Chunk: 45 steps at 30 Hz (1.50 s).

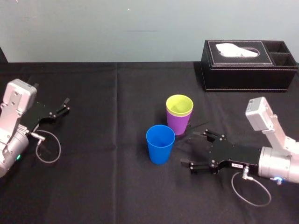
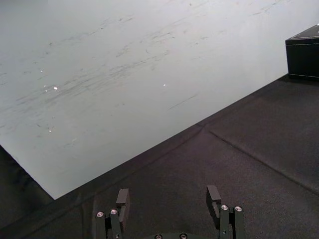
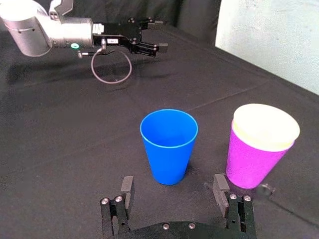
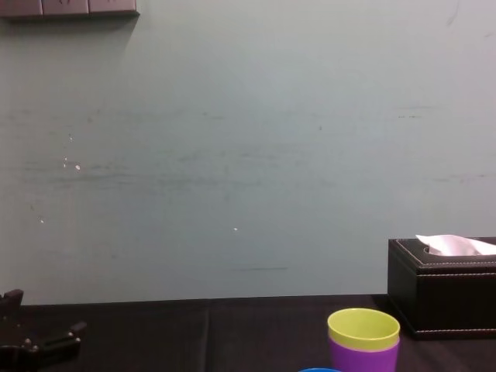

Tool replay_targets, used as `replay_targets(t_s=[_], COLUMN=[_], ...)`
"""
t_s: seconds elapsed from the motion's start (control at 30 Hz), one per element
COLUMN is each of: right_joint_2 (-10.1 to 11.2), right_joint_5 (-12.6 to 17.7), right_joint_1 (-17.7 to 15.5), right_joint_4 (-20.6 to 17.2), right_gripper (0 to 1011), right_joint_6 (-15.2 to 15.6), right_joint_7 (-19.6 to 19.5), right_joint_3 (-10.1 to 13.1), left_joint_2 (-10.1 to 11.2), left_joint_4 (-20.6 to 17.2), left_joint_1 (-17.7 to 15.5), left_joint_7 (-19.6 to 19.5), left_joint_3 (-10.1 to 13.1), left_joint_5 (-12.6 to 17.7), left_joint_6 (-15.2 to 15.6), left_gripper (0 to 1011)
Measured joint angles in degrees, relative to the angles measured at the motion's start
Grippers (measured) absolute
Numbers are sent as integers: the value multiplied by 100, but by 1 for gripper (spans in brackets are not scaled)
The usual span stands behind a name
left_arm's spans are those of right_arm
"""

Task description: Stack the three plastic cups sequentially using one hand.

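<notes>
The yellow-green cup [image 1: 179, 105] sits nested in the purple cup [image 1: 177, 123], so I judge the blue cup [image 1: 160, 144] is the one left. That is why my right gripper [image 1: 187, 150] lies low over the table with its fingers spread wide. The blue cup stands upright just ahead of my fingertips, in line with the gap but not yet between them, with the stack just beside one fingertip. My left gripper [image 1: 63, 107] rests idle well apart, fingers also spread.
</notes>
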Motion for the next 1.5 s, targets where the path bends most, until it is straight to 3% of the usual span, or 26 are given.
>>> replay_targets(t_s=[0.63, 0.97, 1.5], right_joint_2=[-350, -515, -723], right_joint_5=[-243, -129, -183], right_joint_1=[597, 822, 1163], right_joint_4=[594, 870, 1173], right_gripper=[1003, 1003, 1003], right_joint_6=[-47, -89, -117], right_joint_7=[232, 408, 562], right_joint_3=[-408, -507, -780], left_joint_2=[0, 0, 0], left_joint_4=[0, 0, 0], left_joint_1=[0, 0, 0], left_joint_7=[0, 0, 0], left_joint_3=[0, 0, 0], left_joint_5=[0, 0, 0], left_joint_6=[0, 0, 0], left_gripper=[1011, 1011, 1011])
